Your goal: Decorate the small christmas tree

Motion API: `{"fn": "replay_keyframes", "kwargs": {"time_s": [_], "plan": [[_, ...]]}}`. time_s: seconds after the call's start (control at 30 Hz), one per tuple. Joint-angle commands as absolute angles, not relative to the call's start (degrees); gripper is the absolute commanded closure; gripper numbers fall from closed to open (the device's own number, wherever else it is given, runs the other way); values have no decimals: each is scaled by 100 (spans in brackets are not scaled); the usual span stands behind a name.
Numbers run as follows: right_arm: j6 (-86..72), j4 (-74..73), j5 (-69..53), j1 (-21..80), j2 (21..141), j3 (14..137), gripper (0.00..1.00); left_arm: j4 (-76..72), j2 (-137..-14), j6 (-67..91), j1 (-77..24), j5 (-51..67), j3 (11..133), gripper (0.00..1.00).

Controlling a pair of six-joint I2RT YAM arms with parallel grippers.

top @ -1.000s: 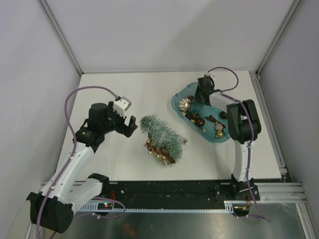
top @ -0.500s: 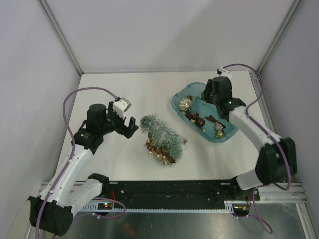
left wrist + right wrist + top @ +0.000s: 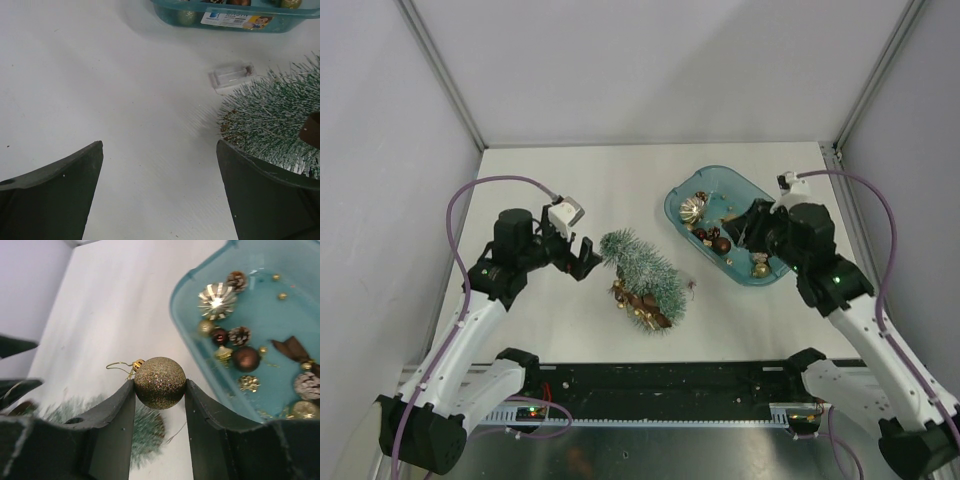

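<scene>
the small christmas tree [image 3: 645, 280], lying mid-table just beside the released left gripper [image 3: 159, 145], looks light, bristly and easily tipped, best steadied low near its base, while the right gripper [image 3: 160, 390] clenches a fragile-looking glitter ball [image 3: 159, 376].

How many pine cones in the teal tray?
3 pine cones: one by the gold fan ornament, one by the dark red ball, one frosted, rightmost. More may be hidden.
</scene>
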State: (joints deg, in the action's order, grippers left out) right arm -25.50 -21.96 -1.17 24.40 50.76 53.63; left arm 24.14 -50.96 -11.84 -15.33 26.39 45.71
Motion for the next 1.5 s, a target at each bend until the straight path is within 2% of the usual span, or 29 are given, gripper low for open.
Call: {"fn": "replay_keyframes", "kwargs": {"time_s": [0.0, 0.23, 0.67, 1.47], "plan": [[-2612, -2539, -979, 2714, 4482, 5327, 63, 2273, -5045, -1049, -1489, 3001, 4787, 0], [-2576, -2885, -1493, 3140, 4059, 5287, 63, 2274, -5095, -1172, -1479, 3220, 4949, 0], [-2559, -2852, -2119, 3609, 4038, 4920, 63, 2269, -5159, -1164, -1459, 3758, 5029, 0], [-2535, -2235, -2269, 3617, 4266, 4927, 64, 2197, -5135, -1137, -1459, 4059, 4962, 0]]}}
